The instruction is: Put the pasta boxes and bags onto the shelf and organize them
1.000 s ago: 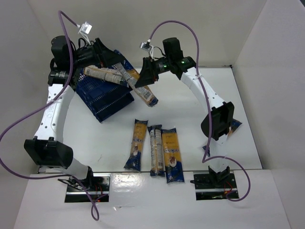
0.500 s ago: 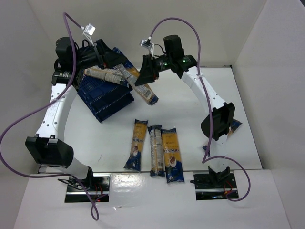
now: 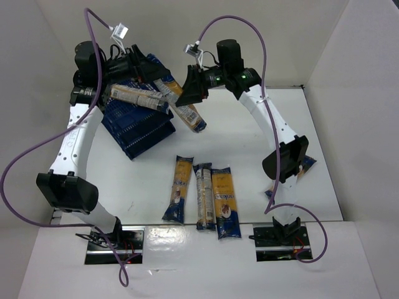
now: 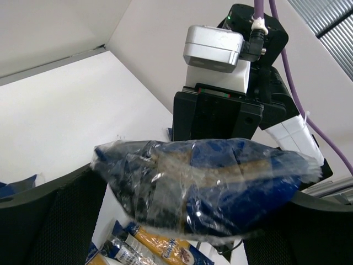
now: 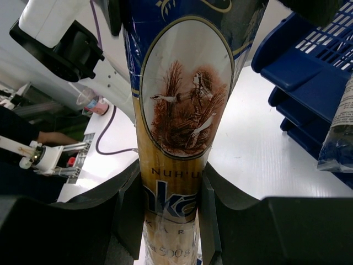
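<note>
A yellow pasta packet [image 3: 187, 115] with dark blue ends hangs tilted in the air beside the blue crates [image 3: 134, 134]. My right gripper [image 3: 190, 93] is shut on its middle, which shows in the right wrist view [image 5: 174, 221] with the packet's label [image 5: 185, 94]. My left gripper [image 3: 146, 70] is open around the packet's far blue crumpled end [image 4: 209, 182], with a finger on each side [image 4: 49, 221]. A paler clear-wrapped packet [image 3: 134, 96] lies across the top crate and also shows in the right wrist view [image 5: 339, 132]. Three packets [image 3: 202, 196] lie side by side on the table.
White walls close in the table at the back and both sides. The crate stack [image 5: 309, 72] sits at the back left. A bit of another packet [image 3: 307, 163] shows by my right arm's elbow. Purple cables loop above both arms.
Both grippers have moved slightly up and back with the yellow packet between them. The packet's lower end has risen a little. The pale packet and the three table packets have not moved.
</note>
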Motion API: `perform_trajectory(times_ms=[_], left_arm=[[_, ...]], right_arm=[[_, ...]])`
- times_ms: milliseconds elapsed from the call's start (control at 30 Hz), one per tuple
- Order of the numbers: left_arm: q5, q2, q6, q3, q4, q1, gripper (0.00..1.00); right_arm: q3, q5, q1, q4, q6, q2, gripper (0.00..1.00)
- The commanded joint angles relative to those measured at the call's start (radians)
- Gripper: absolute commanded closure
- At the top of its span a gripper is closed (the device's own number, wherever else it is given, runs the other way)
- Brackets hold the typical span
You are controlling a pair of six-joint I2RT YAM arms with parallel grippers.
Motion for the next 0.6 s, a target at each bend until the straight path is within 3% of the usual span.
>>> perform_trajectory(times_ms=[0, 167, 367, 500, 567], left_arm=[[-0.003, 0.023, 0.01, 0.039, 0.028, -0.021, 0.07], [0.006, 0.042, 0.01, 0.048, 0.028, -0.032, 0.13], [0.017, 0.042, 0.01, 0.048, 0.038, -0.032, 0.38], [0.029, 0.042, 0.01, 0.048, 0.047, -0.032, 0.88], [0.045, 0.042, 0.01, 0.059, 0.047, -0.032, 1.0]], right_arm=[[0.101, -0.058, 0.008, 0.09, 0.006, -0.026, 1.0], [0.131, -0.047, 0.008, 0.09, -0.006, -0.017, 1.0], [0.131, -0.037, 0.008, 0.08, -0.016, -0.017, 1.0], [0.131, -0.037, 0.008, 0.08, -0.025, -0.017, 1.0], [0.131, -0.028, 0.008, 0.08, -0.025, -0.017, 1.0]])
